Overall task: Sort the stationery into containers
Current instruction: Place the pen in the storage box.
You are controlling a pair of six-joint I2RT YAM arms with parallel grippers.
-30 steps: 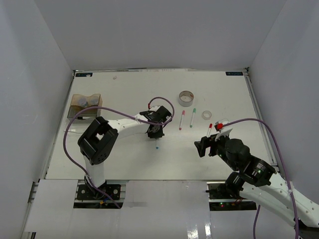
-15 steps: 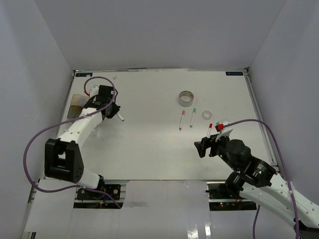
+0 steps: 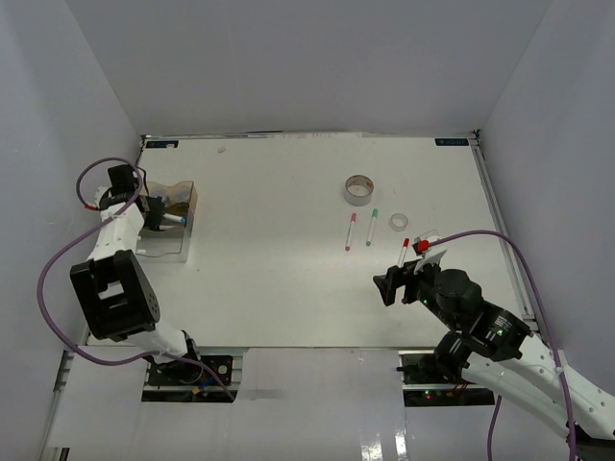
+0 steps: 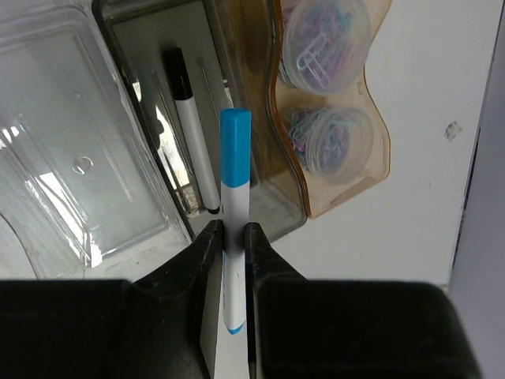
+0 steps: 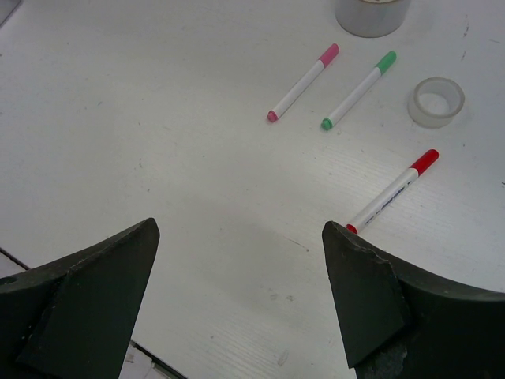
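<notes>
My left gripper (image 3: 151, 213) (image 4: 230, 230) is shut on the blue-capped marker (image 4: 234, 162) and holds it above the amber-brown box (image 3: 183, 240) (image 4: 377, 154) at the table's left edge. A black-capped marker (image 4: 189, 126) lies in the box's long compartment. Two clear jars (image 4: 319, 43) (image 4: 329, 140) of paper clips sit behind the wavy divider. The pink marker (image 3: 351, 231) (image 5: 304, 81), green marker (image 3: 371, 228) (image 5: 359, 89), red marker (image 5: 393, 189), large tape roll (image 3: 359, 189) and small tape roll (image 3: 398, 222) (image 5: 435, 101) lie on the table. My right gripper (image 3: 396, 281) (image 5: 239, 227) is open and empty, above the table near the red marker.
A clear plastic tray (image 4: 67, 150) lies beside the box on its front side. White walls close the table on three sides. The left arm's purple cable (image 3: 58, 279) loops along the left edge.
My left arm has swung from the table's middle to the far left, carrying the blue marker over the box. The right arm has not moved.
</notes>
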